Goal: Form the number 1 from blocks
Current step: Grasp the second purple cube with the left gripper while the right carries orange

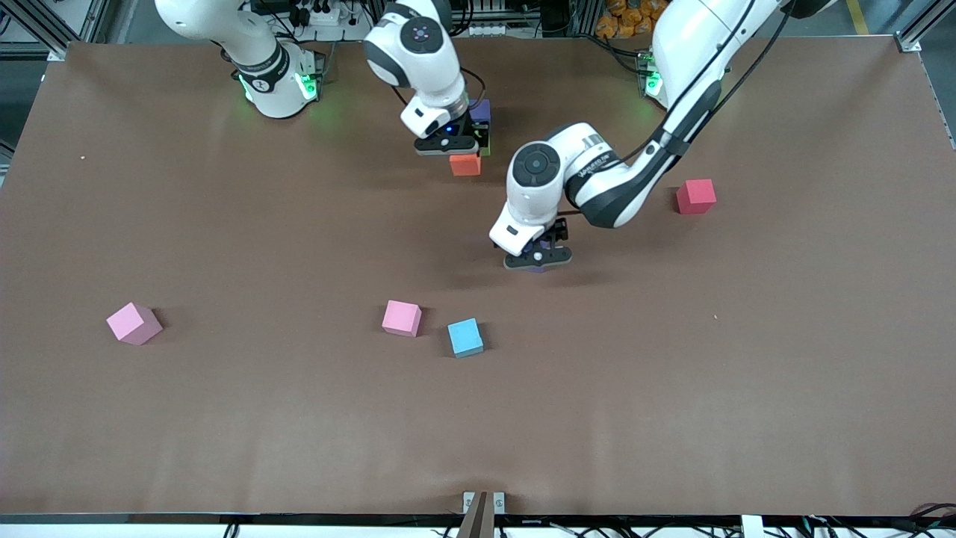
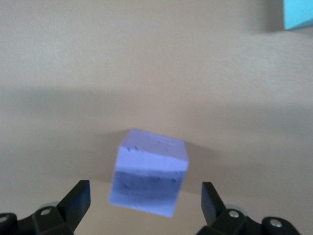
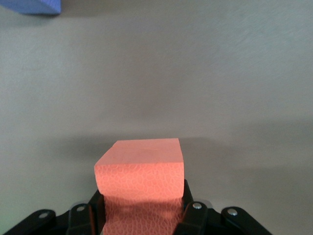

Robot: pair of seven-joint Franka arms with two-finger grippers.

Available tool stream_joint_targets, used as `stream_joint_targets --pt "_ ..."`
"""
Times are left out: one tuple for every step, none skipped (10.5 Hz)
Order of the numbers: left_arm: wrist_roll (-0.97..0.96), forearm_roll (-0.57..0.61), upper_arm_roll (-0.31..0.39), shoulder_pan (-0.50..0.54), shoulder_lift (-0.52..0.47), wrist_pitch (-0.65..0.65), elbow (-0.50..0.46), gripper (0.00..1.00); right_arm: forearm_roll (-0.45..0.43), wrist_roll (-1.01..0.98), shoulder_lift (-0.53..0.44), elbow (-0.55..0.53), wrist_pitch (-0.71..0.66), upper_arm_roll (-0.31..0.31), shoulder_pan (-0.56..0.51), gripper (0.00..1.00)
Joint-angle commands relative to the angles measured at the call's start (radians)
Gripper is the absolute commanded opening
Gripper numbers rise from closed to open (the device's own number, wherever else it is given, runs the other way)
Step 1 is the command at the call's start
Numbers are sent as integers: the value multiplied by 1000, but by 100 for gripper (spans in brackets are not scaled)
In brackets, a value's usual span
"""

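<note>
My right gripper is shut on the orange block, low over the table toward the robots' bases. Beside that hand a purple block shows, and a thin edge of the green block; the hand hides the rest. Mid-table, my left gripper stands open around the second purple block, which lies turned between the fingertips with a gap on each side. One pink block lies nearer the front camera.
A second pink cube lies toward the right arm's end of the table. A light blue cube sits beside the first pink block. A red cube rests toward the left arm's end.
</note>
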Motion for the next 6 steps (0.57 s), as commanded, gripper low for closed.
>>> stream_joint_targets --pt "54 16 -11 23 46 -9 24 100 -19 34 85 85 -3 -9 6 57" --pt "60 16 -13 25 51 -8 26 100 -21 32 88 82 -3 -9 17 57" --pt "61 15 -13 22 55 -6 26 100 -28 32 91 79 -3 -8 17 57" --pt "61 6 -13 20 57 -5 27 100 -29 32 97 78 -3 -8 23 57" --pt "61 -2 -13 17 57 -3 43 100 -29 32 99 75 -3 -8 28 57" --pt "59 -11 -13 15 57 -3 49 100 -33 32 103 68 -4 -6 35 57"
